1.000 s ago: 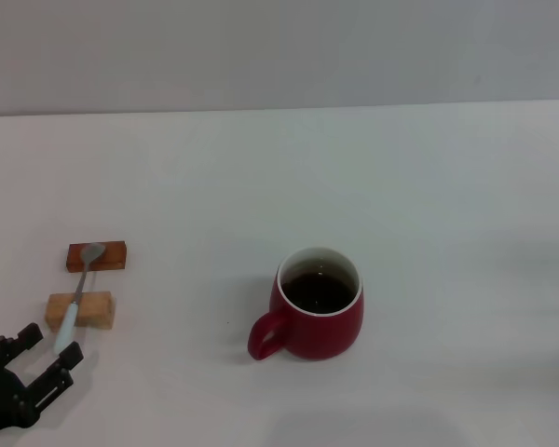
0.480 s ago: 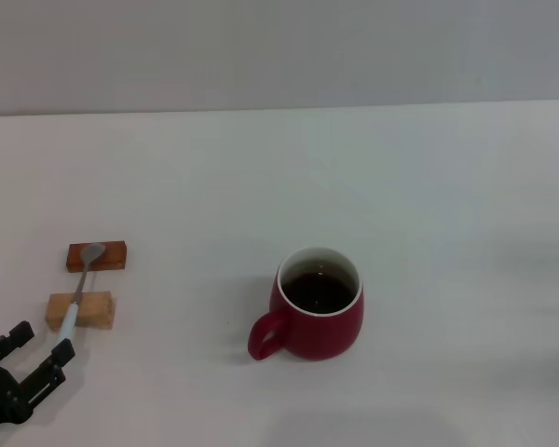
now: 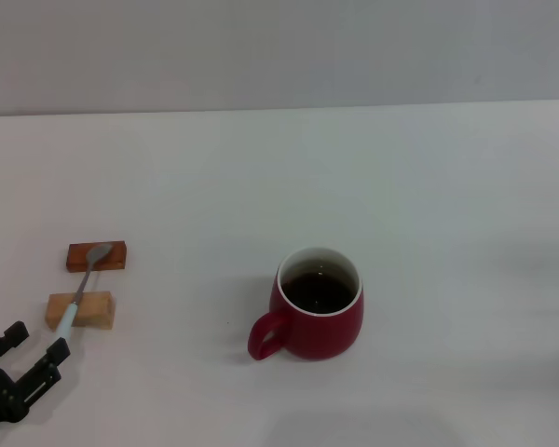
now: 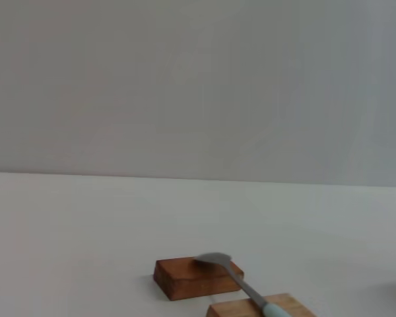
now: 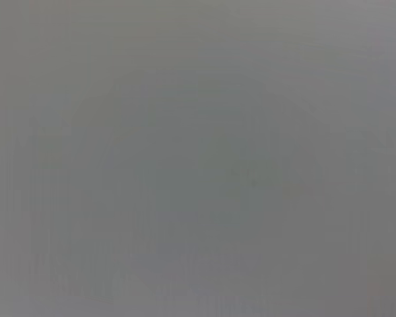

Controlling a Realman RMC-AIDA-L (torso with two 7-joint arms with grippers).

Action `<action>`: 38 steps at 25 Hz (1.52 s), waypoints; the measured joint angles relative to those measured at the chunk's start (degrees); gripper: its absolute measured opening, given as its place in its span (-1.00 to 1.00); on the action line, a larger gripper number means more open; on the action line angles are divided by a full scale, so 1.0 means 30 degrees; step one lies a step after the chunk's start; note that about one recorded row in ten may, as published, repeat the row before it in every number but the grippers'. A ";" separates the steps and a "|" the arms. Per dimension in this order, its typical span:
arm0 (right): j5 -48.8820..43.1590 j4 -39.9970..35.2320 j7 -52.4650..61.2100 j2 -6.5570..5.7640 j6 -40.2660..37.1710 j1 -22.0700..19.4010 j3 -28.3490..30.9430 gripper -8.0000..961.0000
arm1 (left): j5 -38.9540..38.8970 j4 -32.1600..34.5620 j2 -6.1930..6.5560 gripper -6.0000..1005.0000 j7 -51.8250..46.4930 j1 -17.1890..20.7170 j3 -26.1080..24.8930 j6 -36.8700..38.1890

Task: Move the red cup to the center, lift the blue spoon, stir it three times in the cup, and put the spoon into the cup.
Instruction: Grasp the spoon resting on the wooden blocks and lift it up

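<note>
The cup is glossy dark red outside, white at the rim, with a dark brown liquid inside. The spoon has a grey bowl and pale blue handle. Two blocks — the far one reddish brown, the near one light tan. Table plain white; left gripper black.

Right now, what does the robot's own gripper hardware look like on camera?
Only the left gripper shows, at the head view's lower left corner: black, with two blocky ridged fingers. No cables or markings are legible. The right arm is out of view.
</note>
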 joint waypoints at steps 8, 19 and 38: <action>0.0000 0.0042 -0.0011 0.0001 0.0000 -0.0024 -0.0034 -0.98 | -0.0005 0.0001 -0.0015 0.35 0.0000 -0.0011 -0.0356 -0.0101; 0.0000 0.0058 -0.0030 0.0001 0.0016 -0.0023 0.0037 -0.99 | 0.0001 -0.0125 -0.0050 0.35 0.0219 -0.0058 -0.0236 0.0023; 0.0001 0.0086 -0.0062 0.0001 0.0032 -0.0024 0.0082 -0.99 | 0.0100 -0.0783 -0.0167 0.35 0.0630 -0.0537 -0.0182 0.0122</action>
